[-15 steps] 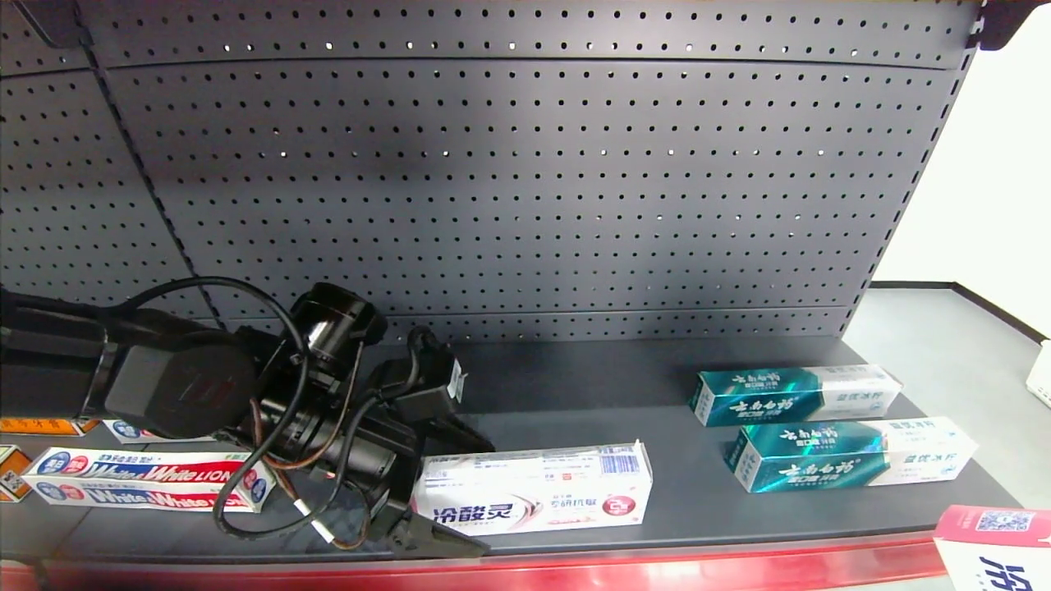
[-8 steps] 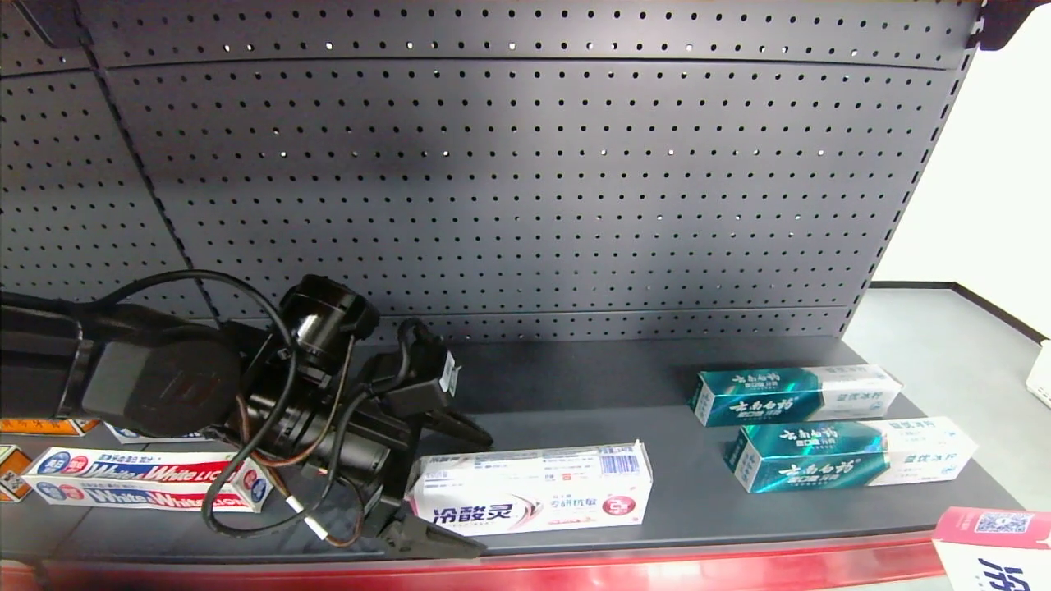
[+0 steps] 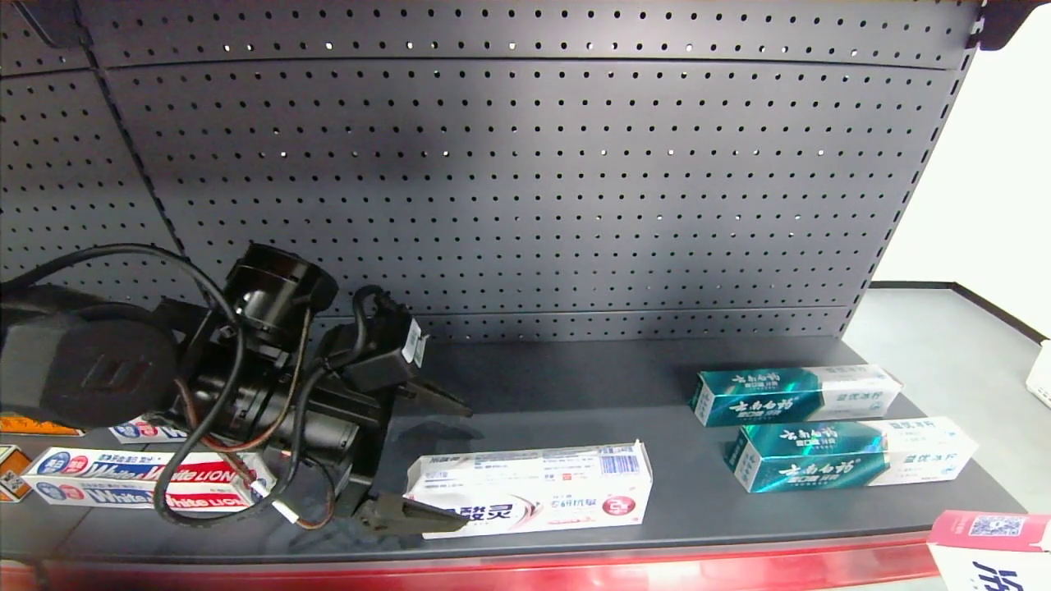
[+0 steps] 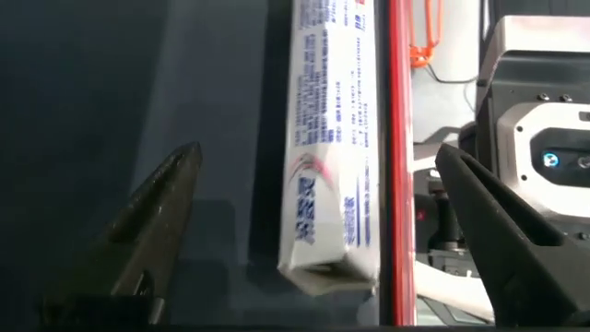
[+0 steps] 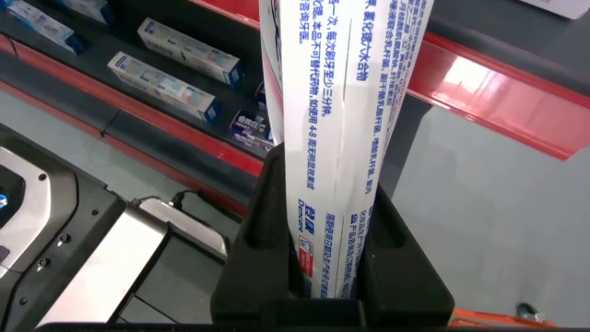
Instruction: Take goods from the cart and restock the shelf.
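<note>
A white wall point(image 3: 977, 164) stands at the right of the head view. A thin black baseboard strip point(image 3: 911, 284) runs along its foot and turns 1 corner toward the near right. Grey floor point(image 3: 944, 353) spreads below it. A small white object point(image 3: 1041, 373), cut off at the right edge, sits near the baseboard. In the left wrist view, an orange cord point(image 4: 430, 28) loops over pale ground.

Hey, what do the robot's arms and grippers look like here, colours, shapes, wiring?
The left arm is matte black, with a bulky rounded housing bearing an embossed mark and loose black cables looping around it. The left gripper has two black, tapered, pointed fingers. The right gripper is black too, but broad and blocky.
</note>
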Tool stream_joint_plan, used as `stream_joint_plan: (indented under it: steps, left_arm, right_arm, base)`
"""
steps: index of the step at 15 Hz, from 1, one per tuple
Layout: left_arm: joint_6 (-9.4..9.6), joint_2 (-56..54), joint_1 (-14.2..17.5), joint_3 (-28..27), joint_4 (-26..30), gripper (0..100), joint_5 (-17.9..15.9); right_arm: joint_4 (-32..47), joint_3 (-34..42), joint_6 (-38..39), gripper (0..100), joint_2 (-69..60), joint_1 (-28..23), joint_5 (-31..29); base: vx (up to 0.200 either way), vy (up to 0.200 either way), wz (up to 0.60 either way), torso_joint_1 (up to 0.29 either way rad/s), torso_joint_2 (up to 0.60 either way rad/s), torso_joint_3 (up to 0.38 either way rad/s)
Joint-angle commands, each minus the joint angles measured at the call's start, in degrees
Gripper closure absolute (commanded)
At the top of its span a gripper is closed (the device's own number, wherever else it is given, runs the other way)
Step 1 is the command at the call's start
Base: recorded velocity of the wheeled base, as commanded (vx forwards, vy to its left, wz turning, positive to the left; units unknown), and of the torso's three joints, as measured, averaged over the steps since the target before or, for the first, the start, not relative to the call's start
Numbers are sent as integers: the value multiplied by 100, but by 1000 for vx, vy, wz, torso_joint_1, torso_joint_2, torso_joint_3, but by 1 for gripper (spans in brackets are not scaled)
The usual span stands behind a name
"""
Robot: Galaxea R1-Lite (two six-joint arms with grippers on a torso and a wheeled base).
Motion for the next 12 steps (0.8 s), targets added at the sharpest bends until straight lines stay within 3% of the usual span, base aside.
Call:
stream_joint_plan:
  steps: [1,2,3,9,10,11,12]
  left_arm:
    - [3,-300,127,45,10,0,-25]
    - [-24,-494,207,133,10,0,-297]
    - [-33,-582,242,186,2,0,-359]
    - [-50,-1373,330,898,-16,0,-350]
    - [-94,-1707,417,1329,-165,0,-341]
    - [-191,-1803,417,1478,-280,0,-332]
    - [-692,-2155,417,1970,-851,0,-306]
  right_arm:
    - [-12,-18,-2,100,86,10,4]
    - [-30,-62,-2,100,226,10,-5]
    - [-91,-89,-2,100,305,1,-5]
    - [-364,-810,-19,100,1096,63,-32]
    - [-355,-1240,-19,100,1466,177,-49]
    - [-355,-1363,-37,100,1589,195,-58]
    - [-364,-1697,-63,100,1958,291,-67]
  base:
    - [0,0,0,0,0,0]
    - [0,0,0,0,0,0]
    - [0,0,0,0,0,0]
    - [0,0,0,0,0,0]
    - [0,0,0,0,0,0]
    - [0,0,0,0,0,0]
    - [0,0,0,0,0,0]
